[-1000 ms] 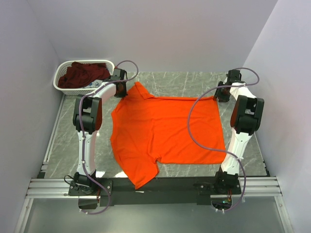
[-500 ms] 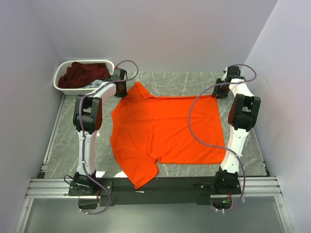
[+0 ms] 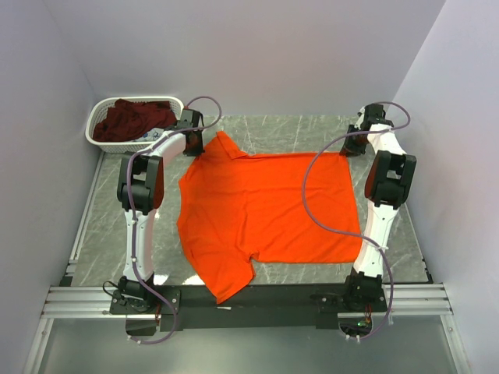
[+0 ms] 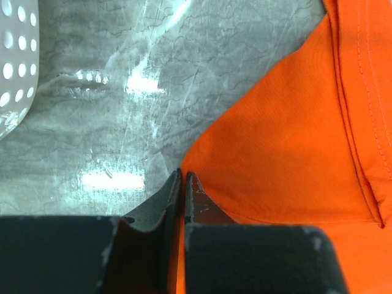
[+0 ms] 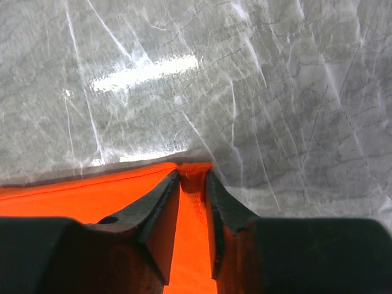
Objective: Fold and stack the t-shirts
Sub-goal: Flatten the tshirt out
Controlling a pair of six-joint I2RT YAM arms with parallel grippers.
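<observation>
Left tool (image 4: 184, 175) on seemingly flat orange t-shirt (image 4: 288, 141)

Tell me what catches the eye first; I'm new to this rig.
A bright orange cloth t-shirt lies spread out centrally. A white lattice plastic basket with a crumpled dark maroon shirt sits far left. The left claw pinches the orange shirt's far-left edge; the right claw straddles its far-right corner.

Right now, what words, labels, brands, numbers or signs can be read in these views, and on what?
None. No lettering shows in any view on the orange t-shirt, the maroon t-shirt, the white basket or the table.
</observation>
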